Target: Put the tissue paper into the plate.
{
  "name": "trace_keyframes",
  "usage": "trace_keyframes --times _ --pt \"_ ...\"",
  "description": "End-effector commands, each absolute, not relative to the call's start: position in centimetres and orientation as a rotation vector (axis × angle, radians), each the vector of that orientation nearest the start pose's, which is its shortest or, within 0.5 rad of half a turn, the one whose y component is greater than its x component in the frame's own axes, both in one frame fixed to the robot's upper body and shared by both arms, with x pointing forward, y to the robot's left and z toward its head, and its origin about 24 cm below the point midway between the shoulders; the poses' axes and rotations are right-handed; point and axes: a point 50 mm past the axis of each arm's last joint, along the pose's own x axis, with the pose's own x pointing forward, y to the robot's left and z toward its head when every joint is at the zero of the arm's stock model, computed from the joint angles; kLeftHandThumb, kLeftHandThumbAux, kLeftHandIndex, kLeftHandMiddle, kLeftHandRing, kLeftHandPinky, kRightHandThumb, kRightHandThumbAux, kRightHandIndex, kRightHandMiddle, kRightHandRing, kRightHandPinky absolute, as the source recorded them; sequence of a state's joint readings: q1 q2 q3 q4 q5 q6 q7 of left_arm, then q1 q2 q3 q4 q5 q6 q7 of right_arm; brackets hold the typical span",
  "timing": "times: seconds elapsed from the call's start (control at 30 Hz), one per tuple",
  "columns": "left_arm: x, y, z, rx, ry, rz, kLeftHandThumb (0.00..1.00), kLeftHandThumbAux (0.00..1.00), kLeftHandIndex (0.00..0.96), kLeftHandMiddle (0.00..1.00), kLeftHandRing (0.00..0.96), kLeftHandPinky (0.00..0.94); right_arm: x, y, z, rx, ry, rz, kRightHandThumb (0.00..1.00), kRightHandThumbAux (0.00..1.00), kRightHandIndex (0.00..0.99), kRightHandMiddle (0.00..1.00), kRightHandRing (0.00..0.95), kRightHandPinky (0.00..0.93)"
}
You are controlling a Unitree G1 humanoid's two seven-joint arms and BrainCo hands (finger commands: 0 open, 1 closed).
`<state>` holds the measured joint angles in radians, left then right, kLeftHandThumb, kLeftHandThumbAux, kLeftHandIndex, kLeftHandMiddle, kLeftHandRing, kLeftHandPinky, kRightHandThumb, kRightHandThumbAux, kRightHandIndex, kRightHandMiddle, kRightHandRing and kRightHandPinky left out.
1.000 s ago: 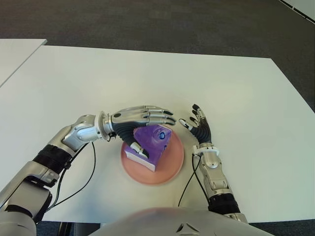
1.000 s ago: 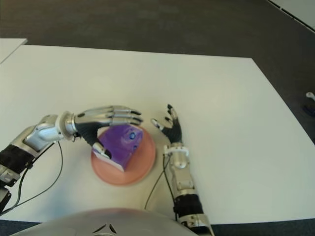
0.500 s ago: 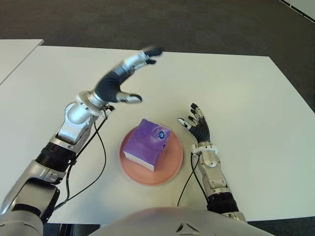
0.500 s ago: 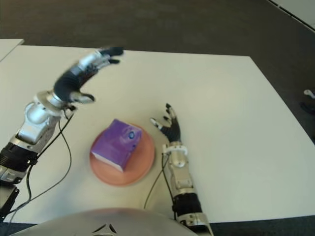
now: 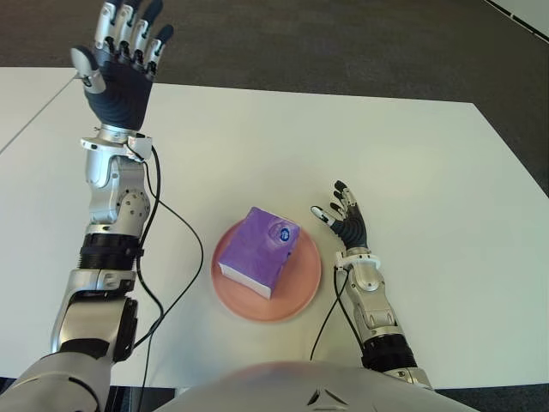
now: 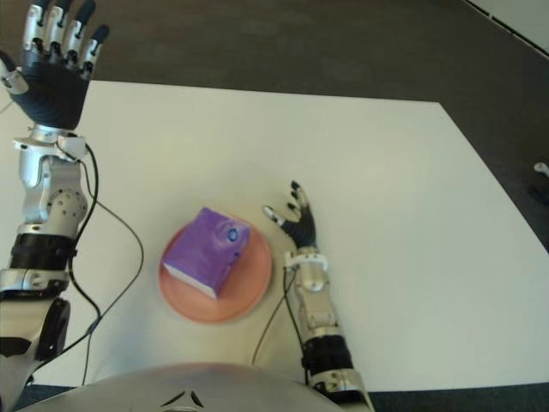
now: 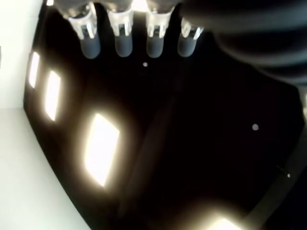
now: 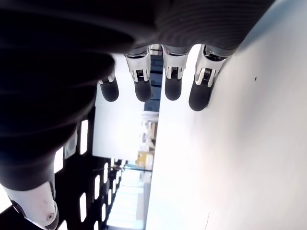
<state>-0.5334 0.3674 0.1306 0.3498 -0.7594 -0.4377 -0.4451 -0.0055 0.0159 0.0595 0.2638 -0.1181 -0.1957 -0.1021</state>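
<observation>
White table (image 5: 257, 137) carries plate (image 5: 304, 296) with tissue paper (image 5: 257, 253); dark carpet (image 5: 326, 43) beyond

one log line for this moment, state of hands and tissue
tissue pack: lying in plate | left hand: open, raised, empty | right hand: open, right of plate

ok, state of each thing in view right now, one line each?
tissue pack: lying in the plate, not held
plate: flat on the table, holding the pack
left hand: raised high, fingers spread, empty
right hand: right of the plate, open, empty
</observation>
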Motion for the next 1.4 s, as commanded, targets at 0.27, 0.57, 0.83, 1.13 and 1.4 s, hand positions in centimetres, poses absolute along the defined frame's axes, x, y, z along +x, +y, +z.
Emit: trace_keyframes --times 0.27,0.57,0.83,1.13,1.4 --pt "33.5 21.7 9.8 -0.001 -0.427 -0.065 0.067 0.346 0.014 0.0 0.0 0.0 23.2 -13.4 -2.5 -0.106 0.194 -0.007 0.144 0.694 0.0 0.051 0.062 0.096" --pt "32.9 21.7 5.6 0.159 -0.257 0.026 0.011 0.441 0.001 0.0 0.0 0.0 23.0 -13.2 -2.2 -0.112 0.195 -0.014 0.171 0.696 0.0 0.054 0.071 0.106" --pt "31.8 21.1 3.1 0.2 -0.174 0.07 0.0 0.472 0.0 0.0 0.0 0.0 22.9 -13.3 -2.0 -0.112 0.207 -0.019 0.203 0.702 0.0 0.054 0.073 0.111" --pt "30.8 20.2 0.6 0.29 -0.066 0.07 0.0 0.461 0.0 0.0 0.0 0.0 22.8 -13.3 -2.1 -0.111 0.213 -0.017 0.195 0.707 0.0 0.047 0.066 0.104" --pt "29.7 20.6 -0.9 0.324 -0.008 -0.001 0.0 0.487 0.0 0.0 0.0 0.0 22.9 -13.3 -2.2 -0.102 0.217 -0.024 0.206 0.713 0.0 0.05 0.071 0.114"
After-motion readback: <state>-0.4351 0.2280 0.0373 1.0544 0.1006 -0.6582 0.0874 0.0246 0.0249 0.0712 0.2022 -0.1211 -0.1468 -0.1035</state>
